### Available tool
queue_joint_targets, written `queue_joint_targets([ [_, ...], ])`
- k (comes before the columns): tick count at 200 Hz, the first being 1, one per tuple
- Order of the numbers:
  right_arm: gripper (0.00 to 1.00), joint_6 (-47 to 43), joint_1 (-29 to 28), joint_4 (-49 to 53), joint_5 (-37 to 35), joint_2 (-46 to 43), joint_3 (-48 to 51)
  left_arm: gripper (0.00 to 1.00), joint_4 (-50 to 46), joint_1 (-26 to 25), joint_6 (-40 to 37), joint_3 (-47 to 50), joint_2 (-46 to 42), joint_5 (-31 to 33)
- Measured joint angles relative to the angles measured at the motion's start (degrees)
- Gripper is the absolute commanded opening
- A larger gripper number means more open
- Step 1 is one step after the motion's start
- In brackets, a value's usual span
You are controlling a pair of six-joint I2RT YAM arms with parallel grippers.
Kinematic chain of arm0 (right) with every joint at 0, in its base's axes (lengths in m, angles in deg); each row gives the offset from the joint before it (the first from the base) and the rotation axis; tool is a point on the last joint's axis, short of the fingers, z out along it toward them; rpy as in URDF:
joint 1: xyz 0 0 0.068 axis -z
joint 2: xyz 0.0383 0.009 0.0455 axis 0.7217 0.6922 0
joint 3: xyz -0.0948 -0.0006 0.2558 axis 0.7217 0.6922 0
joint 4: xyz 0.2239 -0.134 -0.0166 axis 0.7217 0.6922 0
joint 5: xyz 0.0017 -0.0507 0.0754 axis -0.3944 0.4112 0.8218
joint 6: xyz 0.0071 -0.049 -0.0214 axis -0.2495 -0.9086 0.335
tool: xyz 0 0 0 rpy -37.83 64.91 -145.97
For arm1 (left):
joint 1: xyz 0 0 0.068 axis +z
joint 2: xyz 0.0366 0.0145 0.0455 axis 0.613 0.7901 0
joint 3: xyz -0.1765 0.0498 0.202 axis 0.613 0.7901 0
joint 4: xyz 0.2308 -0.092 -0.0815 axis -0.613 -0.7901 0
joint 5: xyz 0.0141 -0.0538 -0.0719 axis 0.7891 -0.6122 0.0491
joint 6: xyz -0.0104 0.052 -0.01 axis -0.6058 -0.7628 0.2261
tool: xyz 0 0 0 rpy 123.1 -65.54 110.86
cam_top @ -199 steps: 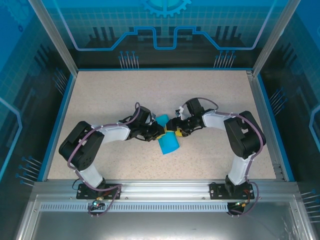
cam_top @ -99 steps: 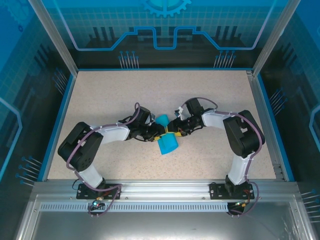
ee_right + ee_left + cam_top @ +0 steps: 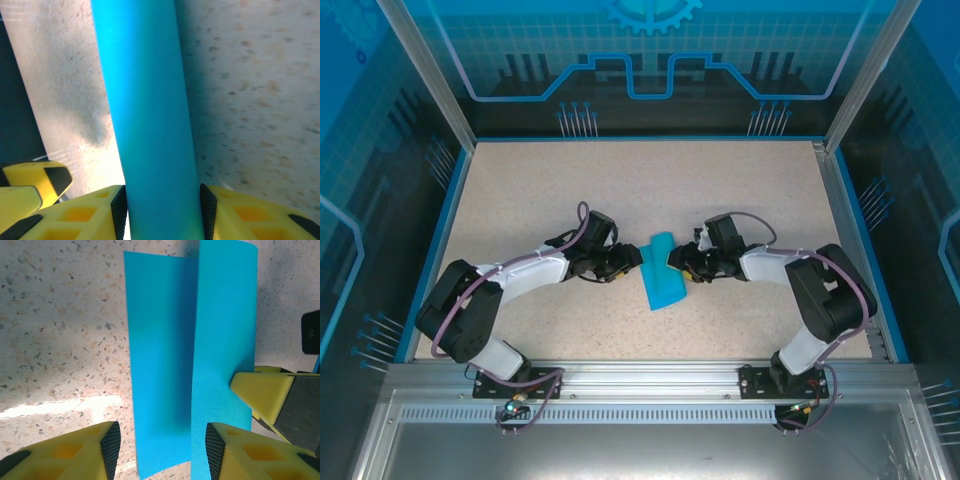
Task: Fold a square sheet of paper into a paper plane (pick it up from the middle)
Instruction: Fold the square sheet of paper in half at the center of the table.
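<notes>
The square sheet of paper (image 3: 660, 272) is bright cyan-blue and partly folded along a lengthwise crease, lying mid-table. In the left wrist view the sheet (image 3: 165, 365) shows two panels meeting at the crease. My left gripper (image 3: 625, 262) (image 3: 161, 447) stands open above the sheet's left edge, its pads apart from the paper. From the right, my right gripper (image 3: 680, 266) (image 3: 162, 210) is shut on the sheet (image 3: 145, 100), which bows between both pads. One of its fingers (image 3: 260, 395) rests at the sheet's right edge. The paper plane is not finished yet.
The speckled beige table (image 3: 570, 190) has a raised blue rim (image 3: 438, 240) on the left, back and right. Aluminium posts and blue panels enclose it. A metal rail (image 3: 640, 375) with both arm bases runs along the near edge.
My left gripper opened, let go of the paper and drew back left. My right gripper closed on the sheet and shifted right. The paper now lies partly folded, with a flat panel beside the fold.
</notes>
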Motion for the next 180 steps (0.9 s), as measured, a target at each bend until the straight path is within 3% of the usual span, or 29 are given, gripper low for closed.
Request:
queue_joint_targets([
  [47,0.45,6.27,-2.82,-4.96,-7.74,-6.05,5.66,0.54,0.31,1.20,-0.22,-0.39,0.44,-0.22],
  [98,0.49,2.58,-2.75,-2.27,-1.92,-3.82,-2.67,0.61,4.35,1.70,0.87,-0.42,4.42,-4.28],
  [143,0.49,1.14,-2.75,-0.02,0.81,-1.16,-3.13,0.61,11.37,1.79,4.42,-0.35,7.61,-8.79],
  [180,0.48,0.04,-2.73,1.49,1.01,-1.14,-3.13,0.64,16.85,1.79,8.26,3.52,6.29,-8.96],
])
